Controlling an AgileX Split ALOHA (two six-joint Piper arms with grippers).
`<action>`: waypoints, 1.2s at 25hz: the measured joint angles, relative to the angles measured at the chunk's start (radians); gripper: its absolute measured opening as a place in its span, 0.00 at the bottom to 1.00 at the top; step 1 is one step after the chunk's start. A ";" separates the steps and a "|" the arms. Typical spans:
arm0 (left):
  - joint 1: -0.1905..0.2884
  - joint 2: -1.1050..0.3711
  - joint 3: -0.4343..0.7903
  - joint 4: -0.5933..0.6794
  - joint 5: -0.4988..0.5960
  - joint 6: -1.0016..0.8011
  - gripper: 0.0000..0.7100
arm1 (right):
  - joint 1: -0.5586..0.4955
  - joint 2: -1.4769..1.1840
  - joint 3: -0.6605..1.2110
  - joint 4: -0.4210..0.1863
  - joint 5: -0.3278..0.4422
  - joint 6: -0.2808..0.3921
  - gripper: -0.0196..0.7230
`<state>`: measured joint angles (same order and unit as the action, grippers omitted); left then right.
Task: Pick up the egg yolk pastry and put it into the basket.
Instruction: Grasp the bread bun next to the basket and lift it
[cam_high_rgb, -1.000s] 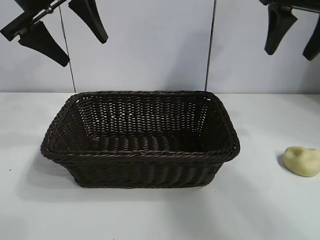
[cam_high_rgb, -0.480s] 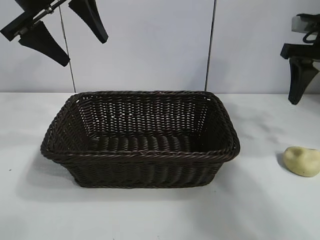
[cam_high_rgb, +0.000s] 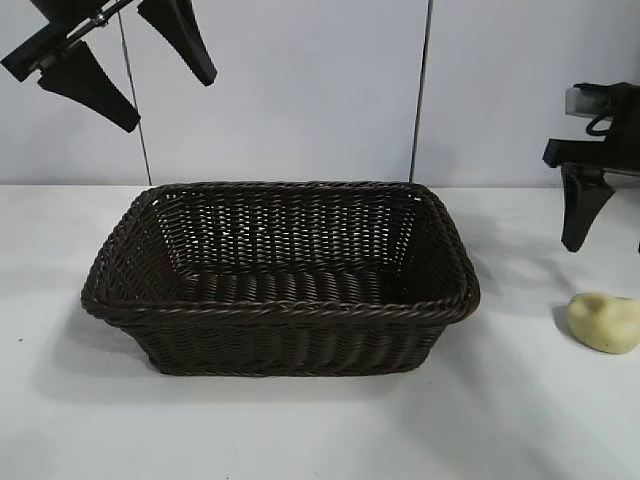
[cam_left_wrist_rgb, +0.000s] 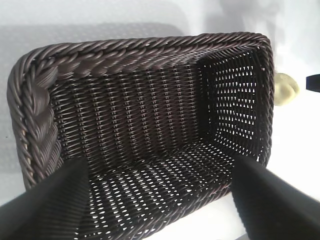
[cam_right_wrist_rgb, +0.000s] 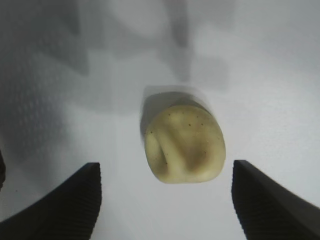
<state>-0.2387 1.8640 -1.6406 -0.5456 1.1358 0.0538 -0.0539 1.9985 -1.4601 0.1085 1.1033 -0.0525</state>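
Note:
The egg yolk pastry (cam_high_rgb: 605, 322), a small pale yellow lump, lies on the white table to the right of the basket (cam_high_rgb: 280, 308), which is dark woven wicker and holds nothing. My right gripper (cam_high_rgb: 605, 245) hangs open a little above the pastry, and only one finger (cam_high_rgb: 578, 212) shows in the exterior view. From the right wrist, the pastry (cam_right_wrist_rgb: 184, 147) lies just ahead of the open right gripper (cam_right_wrist_rgb: 166, 169), untouched. My left gripper (cam_high_rgb: 165, 102) is open, high above the basket's left end, and it looks down into the basket (cam_left_wrist_rgb: 140, 47).
The white table (cam_high_rgb: 300, 430) runs around the basket on all sides, with a pale wall behind. The left wrist view shows the pastry (cam_left_wrist_rgb: 285, 89) just past the basket's far end.
The right gripper has come down from the top of the exterior view to just above the pastry. The left gripper, basket and pastry have not moved.

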 joint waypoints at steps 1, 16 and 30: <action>0.000 0.000 0.000 0.000 -0.004 0.000 0.80 | 0.000 0.014 0.000 0.000 0.000 0.000 0.74; 0.000 0.000 0.000 0.000 -0.010 0.000 0.80 | 0.000 0.132 0.000 -0.010 -0.003 0.015 0.43; 0.000 0.000 0.000 0.000 -0.010 0.000 0.80 | 0.000 0.123 -0.001 -0.012 0.038 0.005 0.20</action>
<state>-0.2387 1.8640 -1.6406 -0.5456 1.1263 0.0538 -0.0539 2.1218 -1.4610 0.0968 1.1413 -0.0470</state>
